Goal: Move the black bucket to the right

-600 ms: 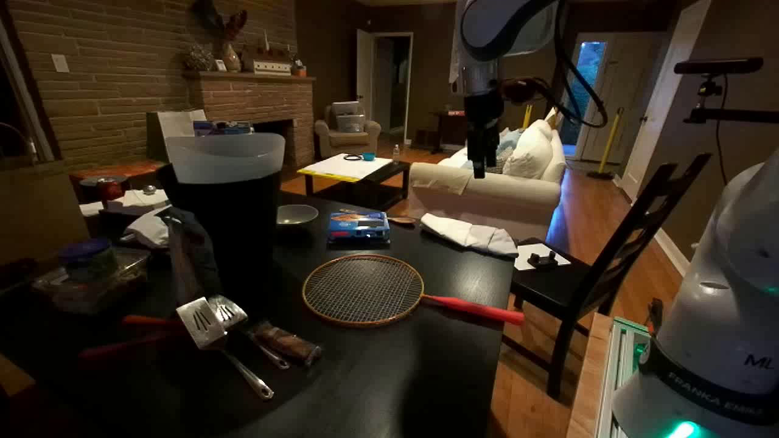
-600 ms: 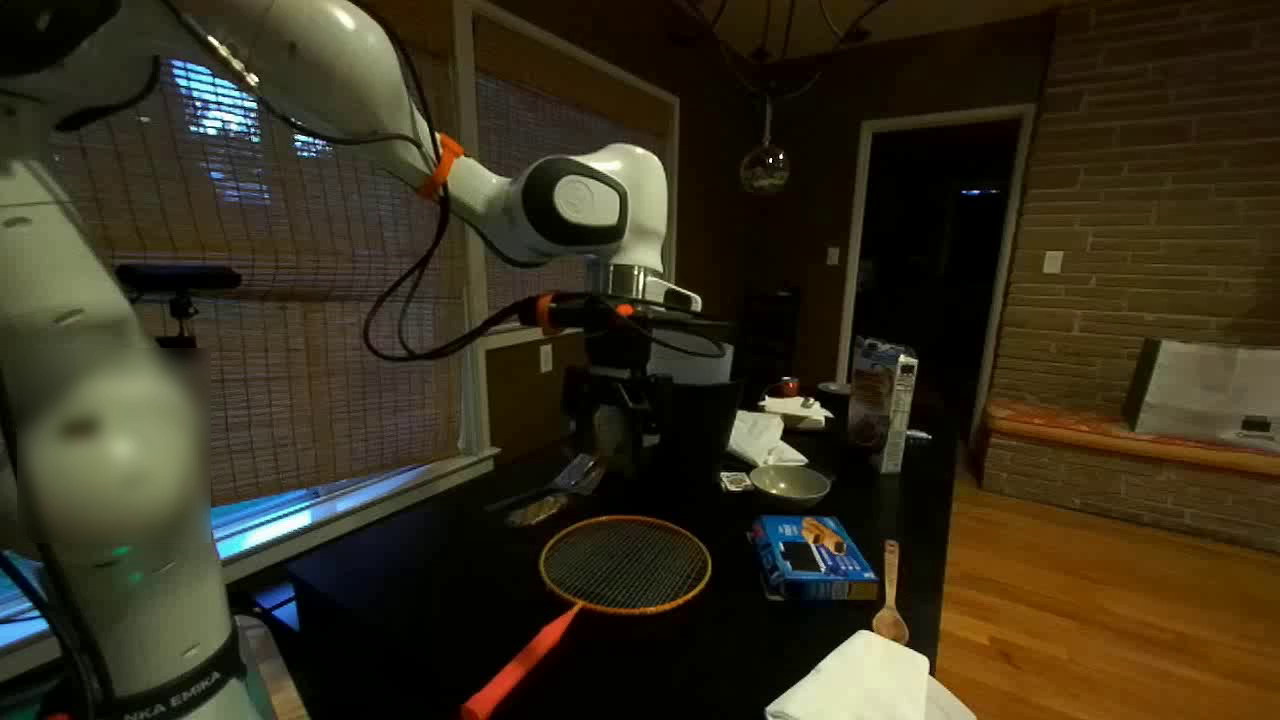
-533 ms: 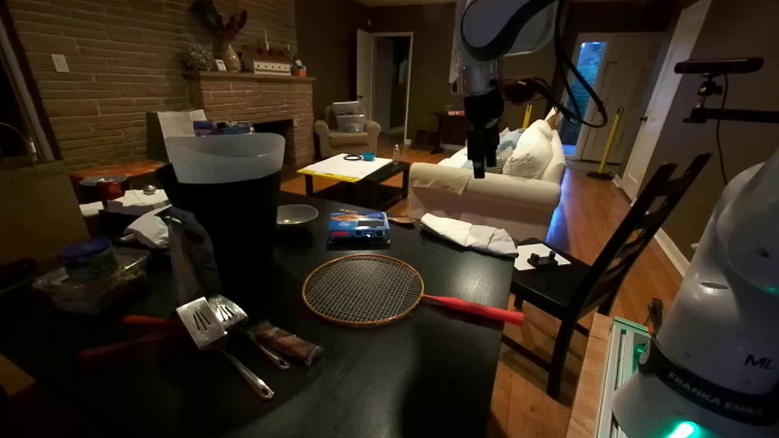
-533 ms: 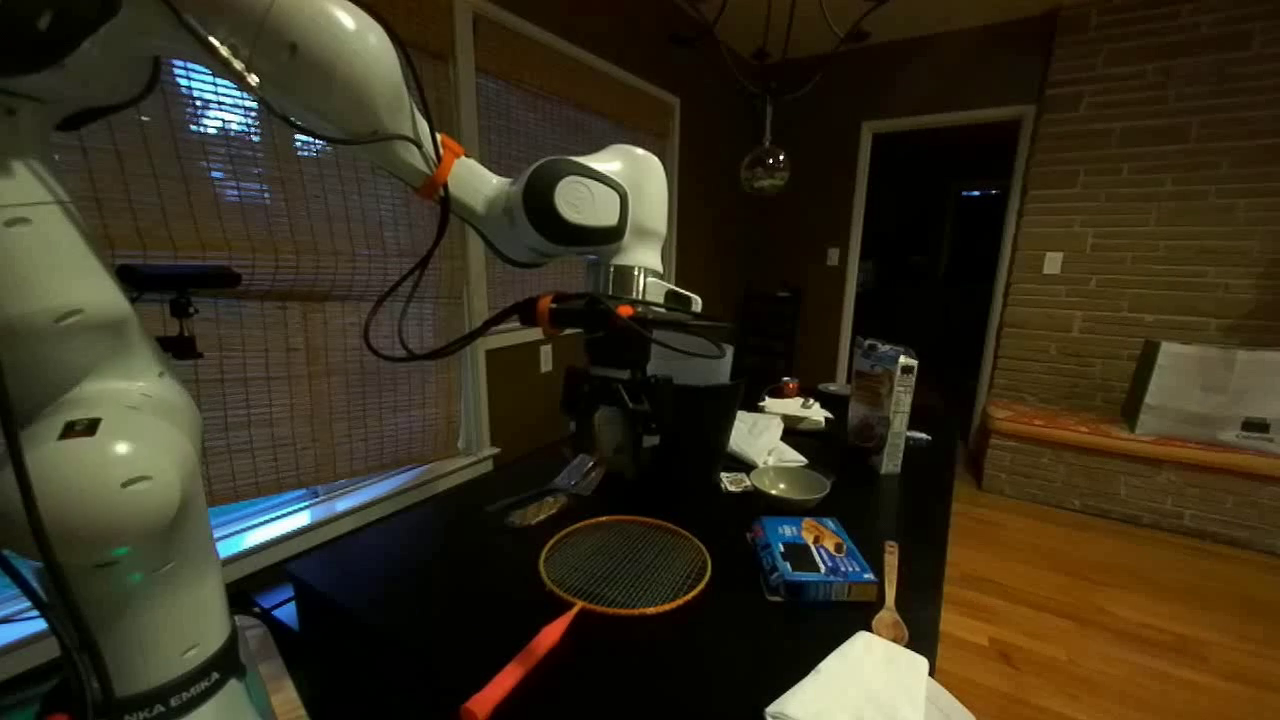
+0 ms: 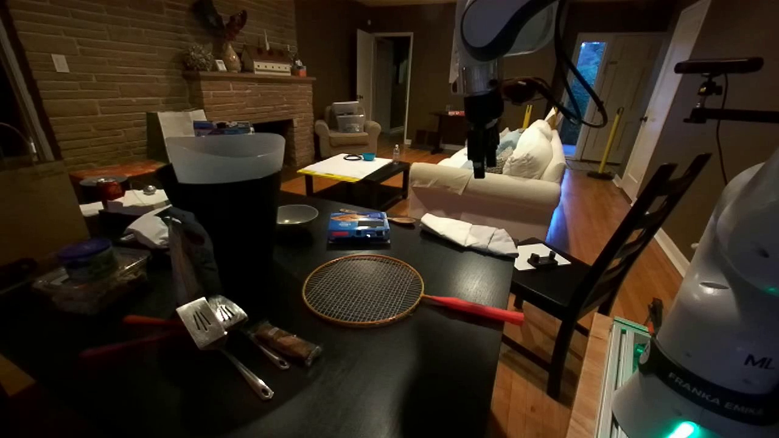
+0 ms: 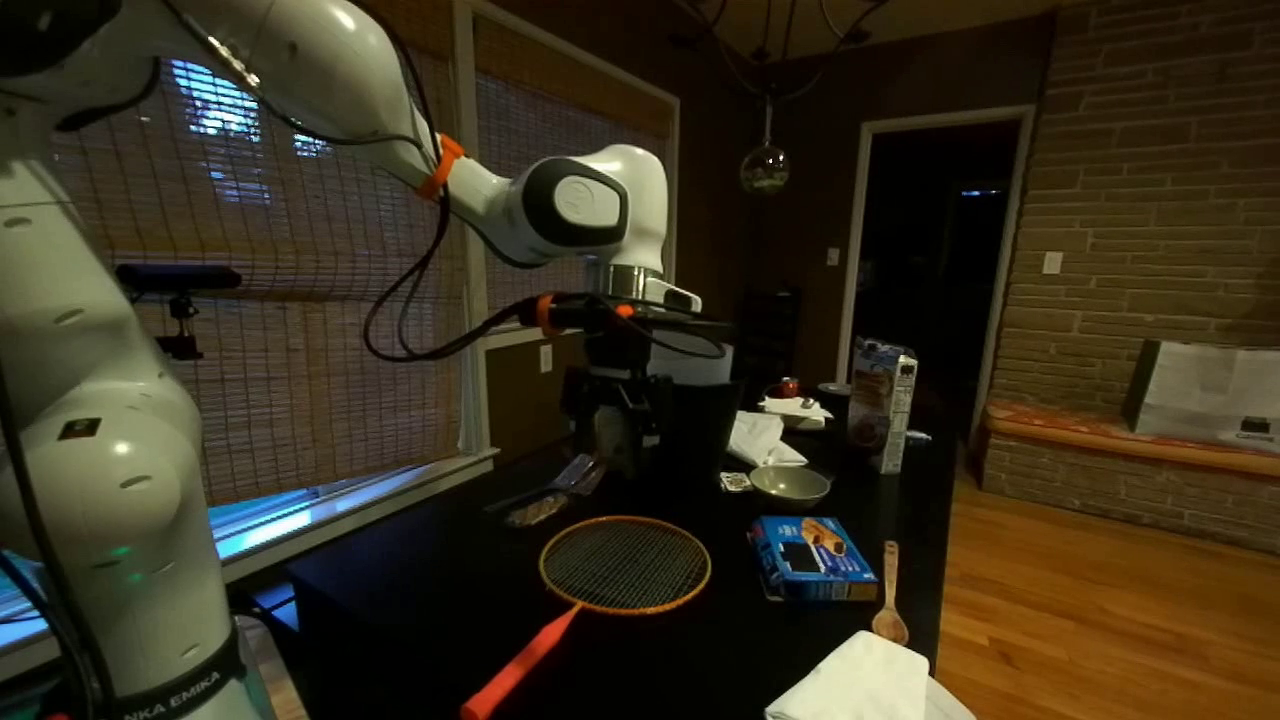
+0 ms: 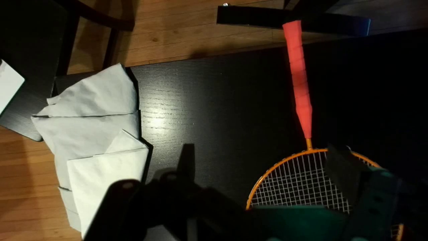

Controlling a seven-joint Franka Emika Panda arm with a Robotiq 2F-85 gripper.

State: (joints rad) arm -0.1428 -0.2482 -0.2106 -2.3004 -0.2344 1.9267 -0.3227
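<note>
The black bucket [image 5: 228,231] stands upright on the dark table [image 5: 365,389], with a pale, translucent rim band at its top. In an exterior view the bucket [image 6: 695,425] is partly hidden behind my gripper and its cable. It is out of the wrist view. My gripper [image 5: 481,167] hangs in the air, well apart from the bucket, pointing down. My gripper also shows in an exterior view [image 6: 620,440]. In the wrist view my gripper [image 7: 260,149] has its fingers wide apart, with nothing between them; the table and part of the racket lie below.
A racket [image 6: 625,565] with a red handle lies in front of the bucket. Metal spatulas [image 5: 202,325], a wrapped item [image 5: 286,342] and a dark bag [image 5: 192,261] are close to the bucket. A bowl [image 6: 790,485], a blue box [image 6: 815,560] and white cloths [image 7: 107,174] lie nearby.
</note>
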